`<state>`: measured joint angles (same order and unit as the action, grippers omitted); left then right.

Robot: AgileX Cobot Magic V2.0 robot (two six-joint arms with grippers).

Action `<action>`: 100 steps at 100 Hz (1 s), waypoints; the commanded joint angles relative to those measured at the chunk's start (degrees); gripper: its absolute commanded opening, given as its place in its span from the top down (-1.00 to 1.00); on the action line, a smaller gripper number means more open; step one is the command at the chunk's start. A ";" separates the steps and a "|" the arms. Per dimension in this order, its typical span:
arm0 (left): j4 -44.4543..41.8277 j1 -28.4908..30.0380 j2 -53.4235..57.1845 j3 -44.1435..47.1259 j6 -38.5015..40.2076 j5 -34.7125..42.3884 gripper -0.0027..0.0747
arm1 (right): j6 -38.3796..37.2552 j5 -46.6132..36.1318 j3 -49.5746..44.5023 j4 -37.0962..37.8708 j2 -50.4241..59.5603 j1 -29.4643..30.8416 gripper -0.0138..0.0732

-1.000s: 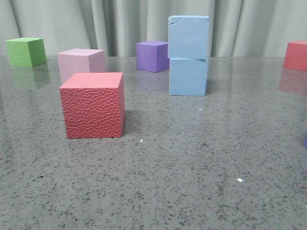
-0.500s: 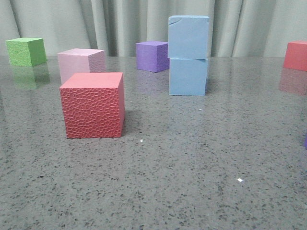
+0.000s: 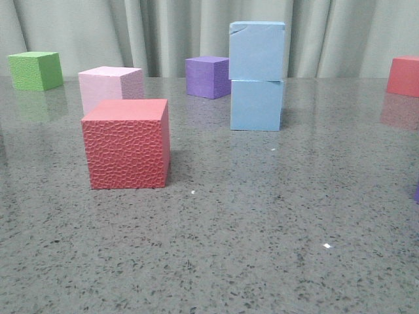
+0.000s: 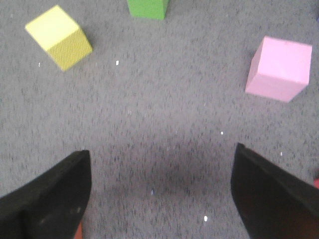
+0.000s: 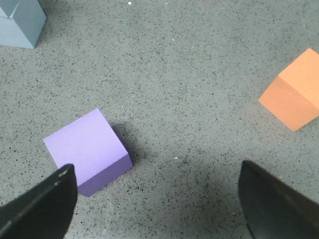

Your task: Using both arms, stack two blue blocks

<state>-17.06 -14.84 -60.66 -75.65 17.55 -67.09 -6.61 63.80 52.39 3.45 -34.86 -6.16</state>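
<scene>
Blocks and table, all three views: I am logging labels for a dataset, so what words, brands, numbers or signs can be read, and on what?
None: no text, number or logo can be read in any view.
The stacked blue blocks, red block, pink block and purple block have plain faces.
The yellow block, orange block and table carry no marks either.

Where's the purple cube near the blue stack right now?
Front view: the purple cube sits far back by the curtain, just left of and behind the blue stack, right of the pink cube.
</scene>
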 commanded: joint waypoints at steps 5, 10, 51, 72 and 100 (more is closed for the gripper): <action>-0.60 0.10 8.91 8.13 3.34 6.52 -0.50 | 0.29 -3.06 1.34 0.52 -0.11 0.50 -0.81; -0.52 0.10 11.99 12.13 4.17 7.55 -0.50 | 0.29 -3.06 1.34 0.52 -0.11 0.50 -0.81; 1.77 0.10 30.48 31.94 6.53 10.25 -0.50 | 0.29 -3.06 1.34 0.52 -0.11 0.50 -0.81; 3.86 0.10 33.58 34.62 6.66 12.54 -0.50 | 0.29 -3.01 1.21 -0.06 -0.11 0.50 -0.81; 3.86 0.10 33.58 34.62 6.66 12.62 -0.50 | 0.29 -4.62 -3.16 -0.40 -0.07 0.50 -0.81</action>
<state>-13.04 -14.84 -26.85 -39.78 23.66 -58.49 -6.61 63.42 49.25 3.14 -34.86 -6.16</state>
